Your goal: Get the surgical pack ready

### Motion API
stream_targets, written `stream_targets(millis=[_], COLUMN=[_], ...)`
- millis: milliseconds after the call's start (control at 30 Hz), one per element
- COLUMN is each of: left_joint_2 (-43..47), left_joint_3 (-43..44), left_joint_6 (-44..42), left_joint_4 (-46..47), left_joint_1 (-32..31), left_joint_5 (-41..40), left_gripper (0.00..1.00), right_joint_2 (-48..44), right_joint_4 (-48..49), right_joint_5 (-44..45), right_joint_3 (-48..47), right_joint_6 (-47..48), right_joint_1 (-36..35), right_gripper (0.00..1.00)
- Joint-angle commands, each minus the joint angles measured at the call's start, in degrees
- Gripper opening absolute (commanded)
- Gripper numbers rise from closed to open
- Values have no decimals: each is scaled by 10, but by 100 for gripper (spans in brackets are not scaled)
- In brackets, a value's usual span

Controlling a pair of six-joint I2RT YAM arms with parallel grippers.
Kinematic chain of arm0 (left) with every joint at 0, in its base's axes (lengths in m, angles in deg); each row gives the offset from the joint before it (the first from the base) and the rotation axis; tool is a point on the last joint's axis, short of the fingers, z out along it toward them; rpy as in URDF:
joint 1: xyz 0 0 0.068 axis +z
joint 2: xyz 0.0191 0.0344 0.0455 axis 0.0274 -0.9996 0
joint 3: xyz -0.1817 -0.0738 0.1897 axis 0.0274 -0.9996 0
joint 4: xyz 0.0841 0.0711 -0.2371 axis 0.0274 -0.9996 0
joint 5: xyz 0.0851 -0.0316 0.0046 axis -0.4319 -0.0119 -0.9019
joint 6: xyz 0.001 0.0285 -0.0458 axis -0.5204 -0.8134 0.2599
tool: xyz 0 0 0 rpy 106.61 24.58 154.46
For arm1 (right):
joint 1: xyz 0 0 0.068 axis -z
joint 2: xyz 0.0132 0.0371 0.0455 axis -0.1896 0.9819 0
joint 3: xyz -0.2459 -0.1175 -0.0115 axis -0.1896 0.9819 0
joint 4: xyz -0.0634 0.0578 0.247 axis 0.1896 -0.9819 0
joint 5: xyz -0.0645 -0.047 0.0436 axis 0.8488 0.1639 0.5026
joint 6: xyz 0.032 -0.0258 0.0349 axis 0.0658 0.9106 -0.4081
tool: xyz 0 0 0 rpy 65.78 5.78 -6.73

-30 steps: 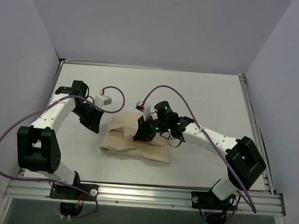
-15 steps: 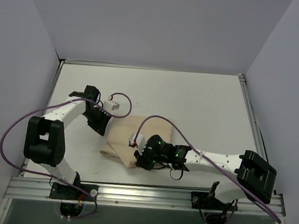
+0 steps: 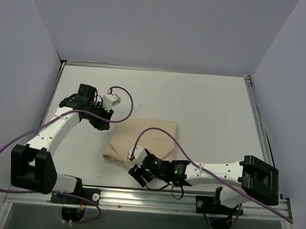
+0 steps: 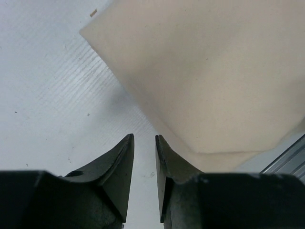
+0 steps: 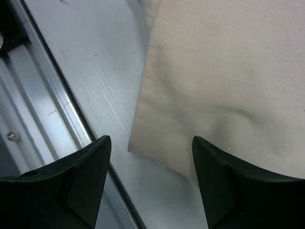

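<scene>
The surgical pack (image 3: 148, 138) lies as a folded beige bundle in the middle of the white table, and its contents are hidden inside the cloth. At the pack's near edge my right gripper (image 3: 137, 173) stands open. In the right wrist view a corner of the cloth (image 5: 224, 71) lies flat on the table ahead of the open right gripper (image 5: 150, 139), with nothing held. My left gripper (image 3: 107, 124) hovers just off the pack's far left corner. Only a narrow gap parts the left gripper (image 4: 144, 137) fingers, bare table shows through it, and the cloth (image 4: 214, 71) lies beyond to the right.
An aluminium rail (image 3: 146, 197) runs along the table's near edge, close to the right gripper, and shows as rail (image 5: 43, 119) on the left of the right wrist view. Purple cables loop over both arms. Walls enclose the table on three sides.
My right gripper drew a flap of cloth over the pack toward the near edge, then opened and let it go. My left gripper has moved only slightly.
</scene>
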Motion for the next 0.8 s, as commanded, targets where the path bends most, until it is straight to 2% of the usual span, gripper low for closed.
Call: stream_targets(millis=[0,100,233,267,300,433,500,600,667,733,767], left_joint_2=[57,108,166,181,186,210,228,254,242,228,226], left_joint_3=[-13,-31,-57,-63,-67,-95,-121,-159,-164,-178,-182], left_joint_6=[-9,-31,-57,-61,-71,-117,-161,-207,-208,-219,-226], left_joint_4=[17,31,49,52,53,68,79,97,108,128,131], left_joint_1=[-7,-28,-76,-89,-95,-139,-178,-236,-248,-279,-294], left_joint_5=[37,34,-4,-10,-11,-7,-6,-12,-16,-52,-68], left_gripper=[34,37,43,45,46,52,65,68,68,68,69], right_joint_2=[-56,-77,-92,-100,-107,-172,-195,-225,-238,-239,-237], right_joint_4=[-3,22,37,47,67,145,178,182,169,167,165], right_joint_5=[94,92,109,116,123,155,166,194,211,215,220], right_joint_3=[4,13,39,66,81,171,213,225,221,221,222], right_joint_6=[-63,-159,-314,-347,-420,-554,-583,-593,-602,-617,-623], right_joint_1=[-40,-41,-44,-44,-46,-47,-48,-48,-48,-48,-48], right_gripper=[65,68,60,58,58,55,54,52,45,36,35])
